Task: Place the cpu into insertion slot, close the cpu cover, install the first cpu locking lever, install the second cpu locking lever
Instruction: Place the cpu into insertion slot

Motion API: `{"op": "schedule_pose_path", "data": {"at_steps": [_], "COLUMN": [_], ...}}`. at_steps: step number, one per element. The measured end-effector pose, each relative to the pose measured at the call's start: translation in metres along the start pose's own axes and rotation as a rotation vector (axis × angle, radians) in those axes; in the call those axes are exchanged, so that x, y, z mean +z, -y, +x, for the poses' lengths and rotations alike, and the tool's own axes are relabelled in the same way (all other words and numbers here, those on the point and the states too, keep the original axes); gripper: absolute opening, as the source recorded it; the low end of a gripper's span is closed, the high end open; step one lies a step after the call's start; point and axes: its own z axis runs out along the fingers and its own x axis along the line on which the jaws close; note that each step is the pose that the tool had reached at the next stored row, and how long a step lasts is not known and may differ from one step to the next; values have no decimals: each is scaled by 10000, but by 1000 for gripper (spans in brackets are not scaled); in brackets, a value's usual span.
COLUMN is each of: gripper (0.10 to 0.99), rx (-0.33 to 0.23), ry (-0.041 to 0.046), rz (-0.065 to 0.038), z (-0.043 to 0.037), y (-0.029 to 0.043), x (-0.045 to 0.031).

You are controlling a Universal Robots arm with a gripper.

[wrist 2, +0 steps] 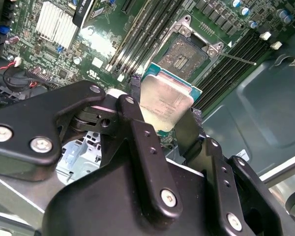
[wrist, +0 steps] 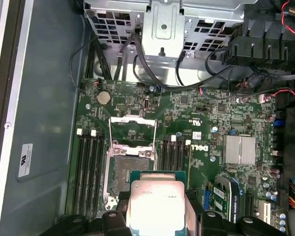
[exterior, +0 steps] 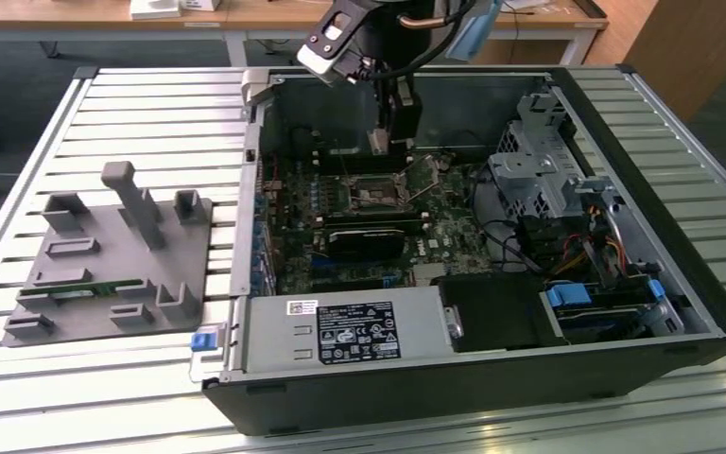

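Observation:
My gripper [wrist 2: 165, 101] is shut on the cpu [wrist 2: 167, 96], a flat square chip with a dull silver top, gripped by two opposite edges. It hangs above the green motherboard [wrist: 206, 105], close beside the insertion slot [wrist: 130, 173], and partly overlaps the slot's edge in the first wrist view. The slot [wrist 2: 189, 53] lies bare, with its dark contact field showing. The cpu cover [wrist: 132, 129] stands swung up off the slot, and a thin locking lever [wrist 2: 238, 59] sticks out beside it. In the exterior view the gripper [exterior: 392, 142] reaches down into the open computer case above the slot [exterior: 376, 191].
Long memory slots [wrist: 91, 167] flank the socket on both sides. A black card [exterior: 366, 236] lies across the board nearer the power supply [exterior: 344, 331]. A drive cage [exterior: 533, 180] and cables fill the exterior view's right. A grey fixture [exterior: 111, 255] stands outside the case.

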Motion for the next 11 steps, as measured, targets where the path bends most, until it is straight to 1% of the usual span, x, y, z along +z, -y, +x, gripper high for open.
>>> {"op": "schedule_pose_path", "data": {"at_steps": [3,11], "gripper": [525,525], "rx": [2,1], "ry": [-16,-16], "rz": [-1,0], "z": [14,27], "y": [0,3], "x": [10,49]}}
